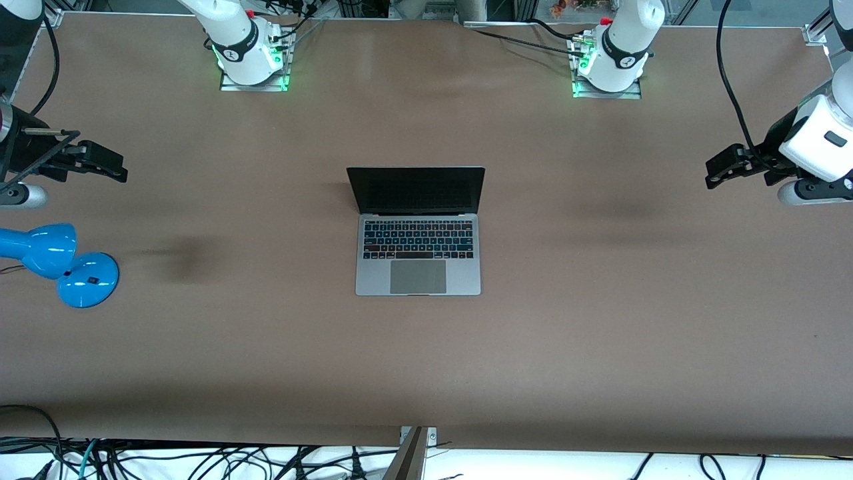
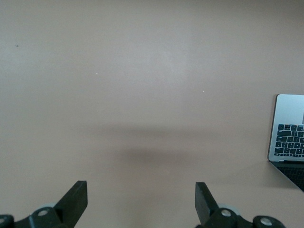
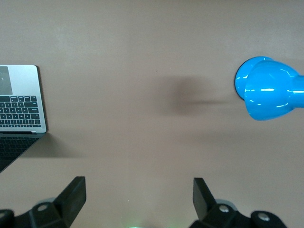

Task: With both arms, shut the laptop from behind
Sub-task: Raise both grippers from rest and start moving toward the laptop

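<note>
Both pairs of blunt black fingers stood spread wide and empty, the left gripper (image 2: pixel 141 199) and right gripper (image 3: pixel 139 197) hovering over bare matte brown table (image 1: pixel 600 320) at its ends. The slim silver laptop (image 1: pixel 418 253) sat open mid-table, well apart from both; a glossy blue lamp (image 1: pixel 63 263) stood under the right arm.

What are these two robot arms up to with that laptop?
Nothing is being handled yet. The laptop sits open in the middle of the table, screen up. Both arms wait at the table's ends: the left claw hangs open over bare table at its end, and the right claw hangs open at the other end, above the table near a blue lamp. Neither touches the laptop, so closing it has not begun.
</note>
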You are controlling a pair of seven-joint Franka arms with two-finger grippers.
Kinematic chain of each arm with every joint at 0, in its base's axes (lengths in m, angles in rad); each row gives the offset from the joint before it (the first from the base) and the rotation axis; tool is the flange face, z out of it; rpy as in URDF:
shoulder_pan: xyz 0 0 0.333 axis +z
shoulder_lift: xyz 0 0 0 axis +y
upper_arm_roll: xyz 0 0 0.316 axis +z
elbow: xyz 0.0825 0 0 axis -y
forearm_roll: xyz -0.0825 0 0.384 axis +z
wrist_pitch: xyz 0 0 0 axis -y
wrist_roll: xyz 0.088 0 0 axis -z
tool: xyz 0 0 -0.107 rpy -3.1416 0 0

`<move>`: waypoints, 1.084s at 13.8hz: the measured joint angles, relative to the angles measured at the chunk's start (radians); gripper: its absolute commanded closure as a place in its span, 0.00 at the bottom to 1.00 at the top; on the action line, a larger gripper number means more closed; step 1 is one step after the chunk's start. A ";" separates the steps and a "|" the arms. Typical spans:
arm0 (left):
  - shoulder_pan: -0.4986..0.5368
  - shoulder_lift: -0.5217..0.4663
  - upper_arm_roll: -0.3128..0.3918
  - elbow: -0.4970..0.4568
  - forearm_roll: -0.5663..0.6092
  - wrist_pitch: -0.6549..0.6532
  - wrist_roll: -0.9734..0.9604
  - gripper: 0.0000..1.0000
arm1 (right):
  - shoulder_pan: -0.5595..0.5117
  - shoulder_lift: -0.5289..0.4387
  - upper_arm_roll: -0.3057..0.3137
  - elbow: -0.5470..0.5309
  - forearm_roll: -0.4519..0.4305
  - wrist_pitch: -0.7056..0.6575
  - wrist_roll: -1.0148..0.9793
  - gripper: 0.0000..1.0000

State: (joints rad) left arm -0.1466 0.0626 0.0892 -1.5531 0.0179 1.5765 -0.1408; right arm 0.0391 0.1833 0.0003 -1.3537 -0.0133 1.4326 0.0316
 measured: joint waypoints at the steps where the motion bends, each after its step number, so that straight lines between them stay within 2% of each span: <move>1: -0.001 0.000 -0.001 0.001 0.000 0.000 0.000 0.00 | 0.000 0.000 0.000 0.000 0.000 0.000 0.000 0.00; 6: -0.004 0.000 -0.007 0.004 0.000 0.000 0.000 0.00 | 0.001 0.000 0.000 0.000 0.000 0.000 0.000 0.00; 15: -0.007 -0.019 -0.114 0.003 -0.023 -0.041 -0.055 0.00 | 0.002 0.000 0.000 0.000 0.000 -0.001 0.002 0.00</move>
State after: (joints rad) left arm -0.1536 0.0436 -0.0245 -1.5505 -0.0054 1.5356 -0.1962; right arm 0.0413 0.1833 0.0003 -1.3537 -0.0133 1.4320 0.0332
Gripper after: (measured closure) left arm 0.000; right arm 0.000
